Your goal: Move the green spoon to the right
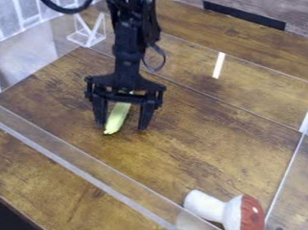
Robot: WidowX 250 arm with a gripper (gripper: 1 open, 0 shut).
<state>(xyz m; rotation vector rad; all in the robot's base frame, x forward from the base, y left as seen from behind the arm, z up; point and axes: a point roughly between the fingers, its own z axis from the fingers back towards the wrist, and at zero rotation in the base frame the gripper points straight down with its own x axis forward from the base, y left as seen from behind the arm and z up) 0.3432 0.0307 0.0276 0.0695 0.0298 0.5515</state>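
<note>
Green spoon (118, 116) lies on the wooden table (220, 139) between the hand's (120, 119) wide-spread fingers.

This looks like a robotics lab test cell: a dark wooden desk (220, 139) fenced in by clear acrylic walls (78, 171), with a black robot arm (132, 34) reaching down and a toy mushroom (229, 212) as a prop.

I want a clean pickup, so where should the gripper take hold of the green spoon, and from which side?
Grip the green spoon across the middle of its yellow-green handle, coming straight down from above. It lies flat on the wooden table, so only its narrow sides offer a pinch. The gripper hangs open with one finger on each side of the handle, so closing there should likely work.
</note>
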